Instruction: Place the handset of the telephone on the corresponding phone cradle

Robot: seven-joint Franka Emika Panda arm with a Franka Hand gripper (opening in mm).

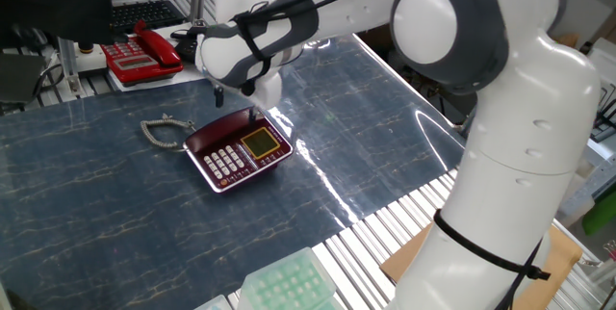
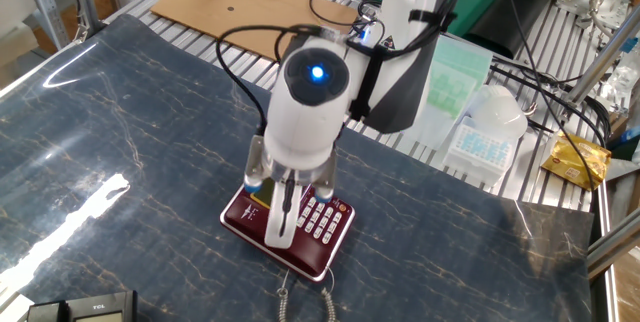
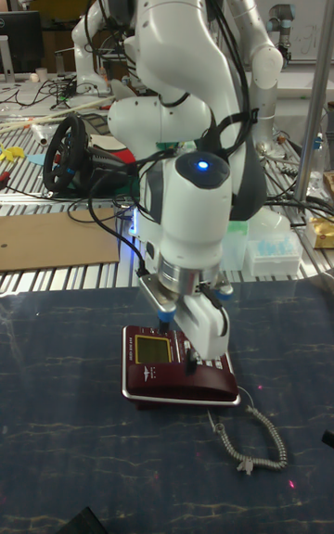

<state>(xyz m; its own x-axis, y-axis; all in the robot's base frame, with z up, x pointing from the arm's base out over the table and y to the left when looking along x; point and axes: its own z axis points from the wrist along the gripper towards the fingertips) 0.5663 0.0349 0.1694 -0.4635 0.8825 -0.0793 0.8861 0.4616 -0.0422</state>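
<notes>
The dark red telephone lies flat on the blue marbled table, its yellow-framed screen dark and the white keypad beside it. Its maroon handset lies along the phone cradle on the far edge of the body, also shown at the front edge in the tall view, handset. The grey coiled cord trails off to the left. My gripper hangs just above the telephone, open, with nothing between its fingers. From the other side the gripper hides much of the telephone.
A bright red phone sits on the rack at the back left. A green tip box stands at the table's front edge. Cardboard, plastic boxes and cables lie beyond the far edge.
</notes>
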